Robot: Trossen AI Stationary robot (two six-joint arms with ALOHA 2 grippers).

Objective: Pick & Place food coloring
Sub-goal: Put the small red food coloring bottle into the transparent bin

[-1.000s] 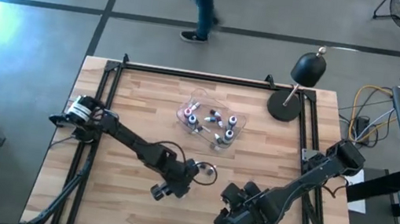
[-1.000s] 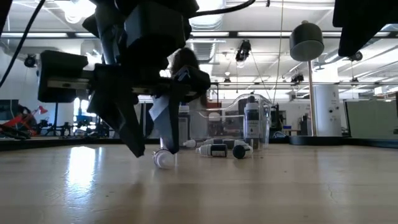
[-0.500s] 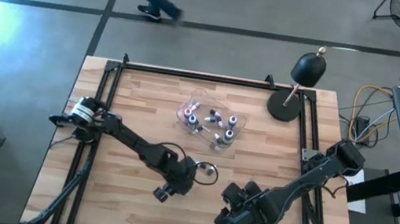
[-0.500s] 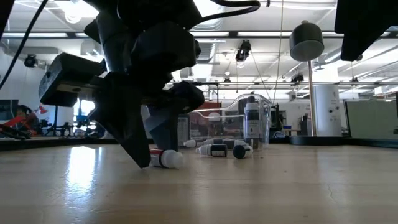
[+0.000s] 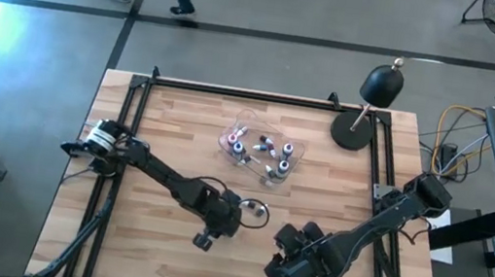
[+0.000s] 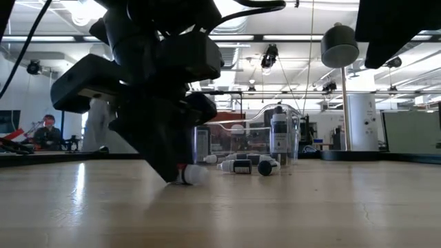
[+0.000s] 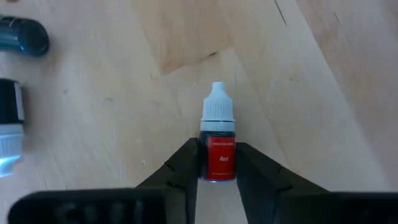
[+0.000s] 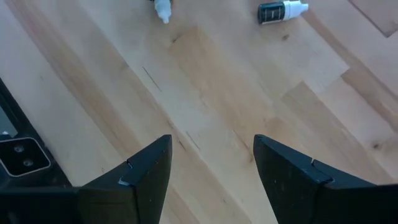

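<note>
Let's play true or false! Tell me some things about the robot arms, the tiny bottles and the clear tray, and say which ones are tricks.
1. The left gripper has its fingers closed on a little red bottle. True.
2. That bottle's cap is blue. False: the cap is white.
3. The right gripper is holding a bottle too. False: its fingers are spread open over bare wood with nothing between them.
4. The clear tray has several bottles in it. True.
5. The black lamp stands at the table's near left corner. False: it is at the far right corner.
</note>
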